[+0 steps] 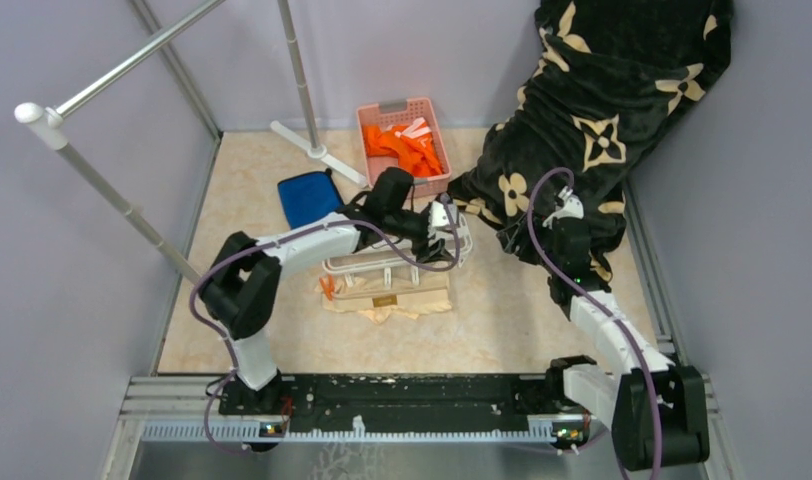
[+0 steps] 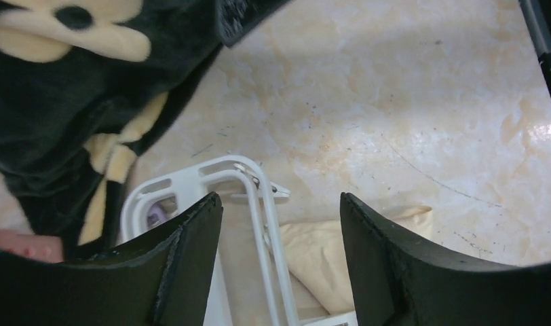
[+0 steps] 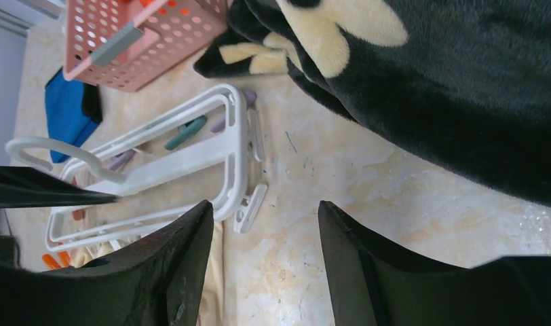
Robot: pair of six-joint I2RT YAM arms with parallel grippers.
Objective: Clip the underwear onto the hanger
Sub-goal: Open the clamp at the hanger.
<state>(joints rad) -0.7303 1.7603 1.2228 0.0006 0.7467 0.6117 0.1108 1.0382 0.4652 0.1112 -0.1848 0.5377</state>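
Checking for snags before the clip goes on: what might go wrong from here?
The left end effector is open over a corner of the hanger; closing might grab a frame bar, not a clip. The hanger lies on the underwear, so lifting it may drag the fabric. The black blanket sits close by and might catch.

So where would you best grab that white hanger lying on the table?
Probably its rounded end bar nearest the dark blanket, coming straight down from above. The hanger lies flat, so only its thin bars can be pinched, and that end sticks out past the underwear onto the table, with open slots where one of the jaws could drop in.
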